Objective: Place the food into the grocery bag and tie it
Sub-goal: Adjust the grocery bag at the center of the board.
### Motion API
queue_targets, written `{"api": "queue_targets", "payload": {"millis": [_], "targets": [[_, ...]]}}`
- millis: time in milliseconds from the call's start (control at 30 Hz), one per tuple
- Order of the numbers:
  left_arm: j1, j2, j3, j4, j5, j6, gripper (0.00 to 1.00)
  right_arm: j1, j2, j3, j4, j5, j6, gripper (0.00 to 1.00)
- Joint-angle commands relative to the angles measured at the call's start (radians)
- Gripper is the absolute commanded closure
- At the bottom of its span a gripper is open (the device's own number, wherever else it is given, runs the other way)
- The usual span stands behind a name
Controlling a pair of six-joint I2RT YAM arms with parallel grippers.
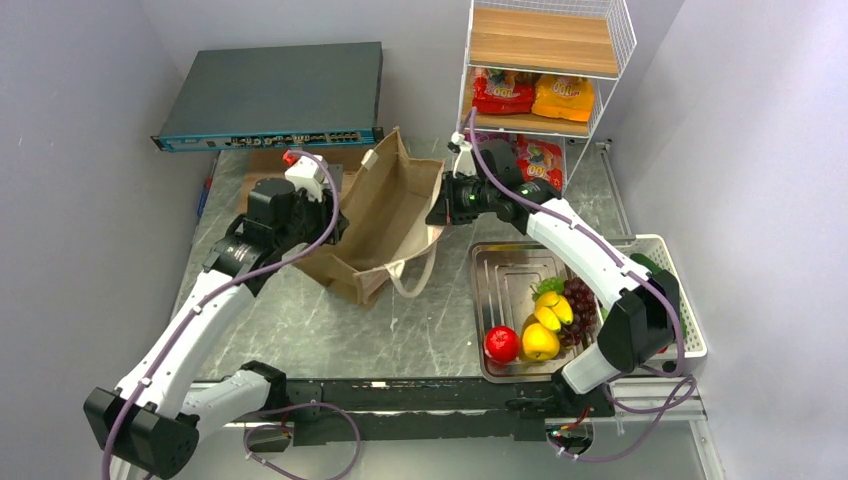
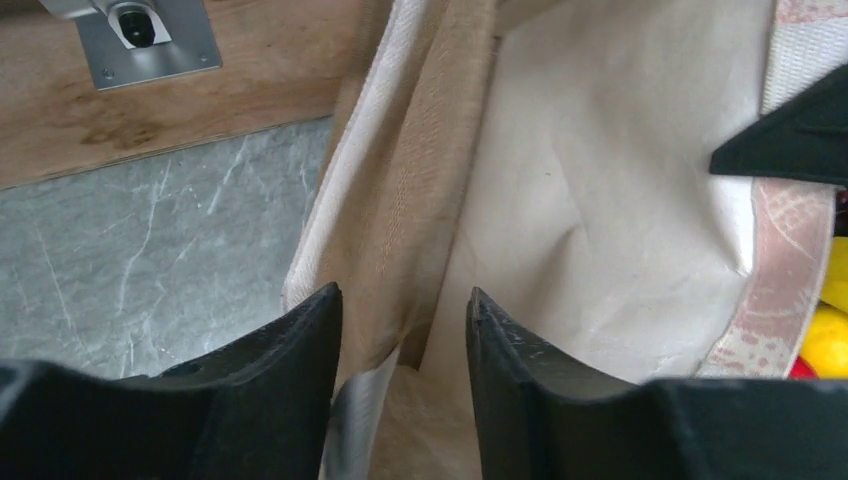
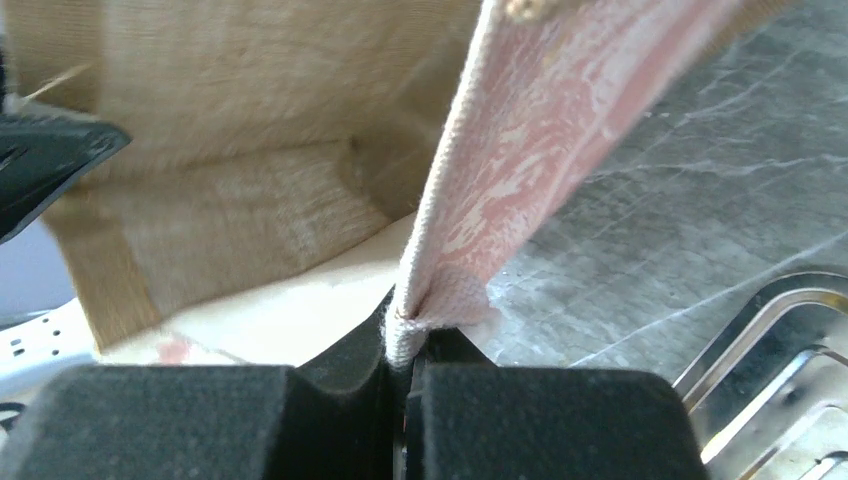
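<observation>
The brown grocery bag [image 1: 385,205] lies open-mouthed on the marble table, one cream handle [image 1: 415,275] hanging over its near side. My left gripper [image 1: 338,222] is at the bag's left rim, open, with the folded bag edge [image 2: 400,200] loose between its fingers [image 2: 300,370]. My right gripper [image 1: 442,208] is at the bag's right rim, shut on the rim itself, which rises taut from the jaws. Food lies in a steel tray [image 1: 500,265]: a red apple [image 1: 502,343], yellow fruit [image 1: 541,335] and dark grapes [image 1: 581,305]. Snack packets [image 1: 503,92] sit on the rack.
A wire shelf rack [image 1: 545,45] stands at the back right, with one more red packet [image 1: 540,160] at its foot. A dark flat device [image 1: 270,95] leans at the back left. A white basket [image 1: 690,320] sits right of the tray. A wooden board [image 2: 200,110] lies behind the bag.
</observation>
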Motion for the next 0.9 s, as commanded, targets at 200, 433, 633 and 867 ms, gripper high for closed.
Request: {"api": "queue_targets", "payload": {"millis": [200, 433, 633, 867], "targets": [[0.005, 0.029, 0.054, -0.014, 0.047, 0.031, 0.96, 0.058, -0.081, 0.062, 0.044, 0.006, 0.010, 1.00], [0.005, 0.028, 0.050, -0.012, 0.064, 0.045, 0.63, 0.059, -0.096, 0.043, 0.040, -0.002, 0.004, 1.00], [0.009, 0.086, 0.069, -0.025, 0.099, 0.054, 0.60, 0.060, -0.113, 0.032, 0.044, -0.011, 0.007, 1.00], [0.021, 0.120, 0.102, -0.056, 0.078, 0.040, 1.00, 0.060, -0.111, 0.018, 0.045, -0.014, 0.001, 1.00]]}}
